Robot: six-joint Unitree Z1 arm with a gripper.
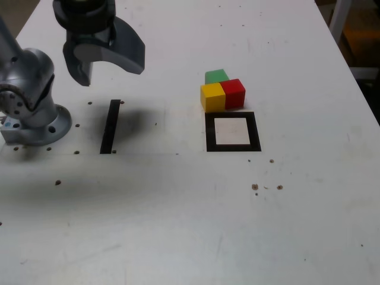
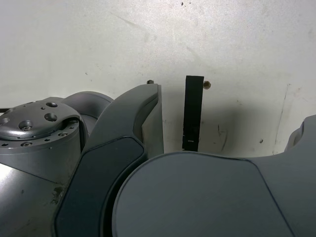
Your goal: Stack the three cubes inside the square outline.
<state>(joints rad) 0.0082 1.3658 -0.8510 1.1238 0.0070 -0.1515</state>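
You have the outline (image 1: pixel 233 132) nearest the camera on the white table (image 1: pixel 178 225), its white centre bare, and touching its far edge sit the yellow cube (image 1: pixel 212 97) and red cube (image 1: pixel 234 93) side by side, with the green cube (image 1: pixel 217 76) right behind them. Well off to the exterior view's left of the outline lies a tape strip (image 1: pixel 110 126), and beyond it your gripper (image 1: pixel 107 59) hangs above the table with jaws spread wide, holding nothing
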